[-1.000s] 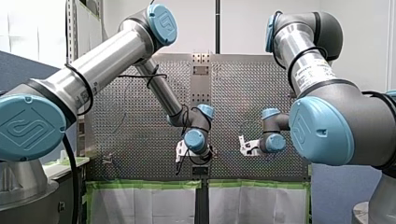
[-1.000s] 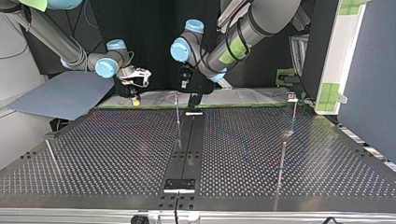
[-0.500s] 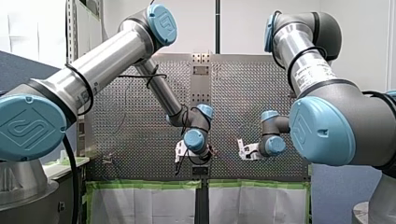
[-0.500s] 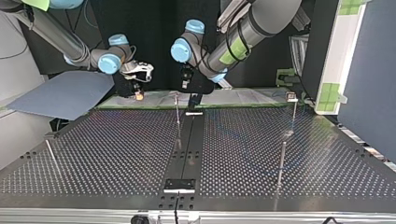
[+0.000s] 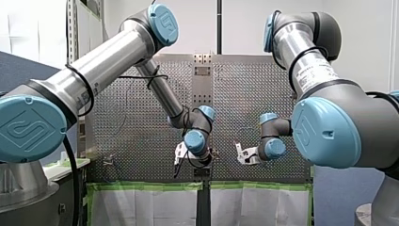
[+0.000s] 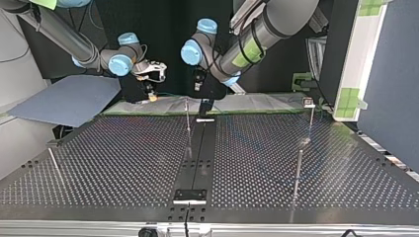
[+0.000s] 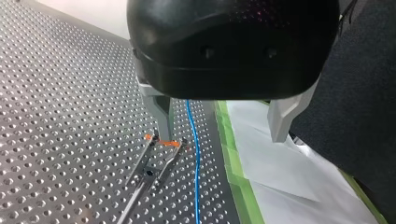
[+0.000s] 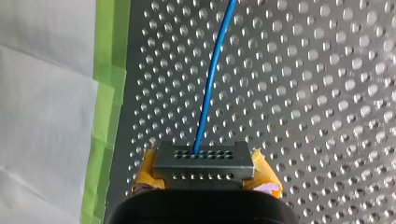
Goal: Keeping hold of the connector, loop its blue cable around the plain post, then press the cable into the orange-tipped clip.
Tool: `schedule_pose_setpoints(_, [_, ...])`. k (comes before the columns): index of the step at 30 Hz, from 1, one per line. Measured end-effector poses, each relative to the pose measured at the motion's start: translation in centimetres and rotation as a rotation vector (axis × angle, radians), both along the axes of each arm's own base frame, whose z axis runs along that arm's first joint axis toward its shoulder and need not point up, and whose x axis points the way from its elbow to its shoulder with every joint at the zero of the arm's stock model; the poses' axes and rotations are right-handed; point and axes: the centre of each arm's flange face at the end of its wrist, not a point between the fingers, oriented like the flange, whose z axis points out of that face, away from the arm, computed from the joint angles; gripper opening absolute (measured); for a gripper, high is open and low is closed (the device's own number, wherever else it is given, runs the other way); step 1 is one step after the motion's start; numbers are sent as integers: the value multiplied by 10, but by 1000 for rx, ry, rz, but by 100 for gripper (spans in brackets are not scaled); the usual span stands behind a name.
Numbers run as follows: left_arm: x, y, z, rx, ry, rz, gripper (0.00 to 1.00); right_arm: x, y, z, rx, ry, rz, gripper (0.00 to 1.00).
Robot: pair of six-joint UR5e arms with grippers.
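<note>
My right gripper [image 8: 205, 173] is shut on a grey connector [image 8: 204, 161], its yellow pads pressed to both sides. The blue cable [image 8: 212, 79] leaves the connector and runs ahead over the perforated table. My left gripper [image 7: 222, 133] hangs open above the table with nothing between its metal fingers [image 7: 161, 116]. Below it the blue cable [image 7: 194, 149] passes beside the orange-tipped clip [image 7: 162, 140] without lying in it. In the top view my right gripper [image 6: 150, 93] is left of my left gripper [image 6: 206, 106]. A plain post [image 6: 298, 170] stands at the right.
Green tape [image 7: 233, 158] and white paper [image 7: 280, 172] line the table edge under both grippers. More thin posts stand at the far right [image 6: 311, 118] and near left [image 6: 53, 163] of the top view. A blue-grey sheet [image 6: 64, 101] lies off the table's left.
My right gripper has carried the connector toward my left gripper, rightwards in the top view and slightly lower in the front view. My left arm has hardly moved.
</note>
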Motion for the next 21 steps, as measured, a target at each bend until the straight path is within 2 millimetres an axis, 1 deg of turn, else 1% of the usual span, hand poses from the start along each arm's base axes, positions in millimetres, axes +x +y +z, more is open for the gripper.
schedule_pose_setpoints(4, [-3, 7, -5, 10, 9, 9, 100, 3, 9, -3, 13, 17, 24, 0])
schedule_pose_setpoints(13, [-9, 21, -13, 40, 27, 39, 100, 2, 30, -10, 42, 50, 49, 0])
schedule_pose_setpoints(17, [-12, 28, -15, 52, 35, 48, 100, -2, 38, -4, 39, 49, 46, 0])
schedule_pose_setpoints(21, [-17, 34, -11, 55, 37, 52, 100, -6, 42, 6, 26, 23, 31, 0])
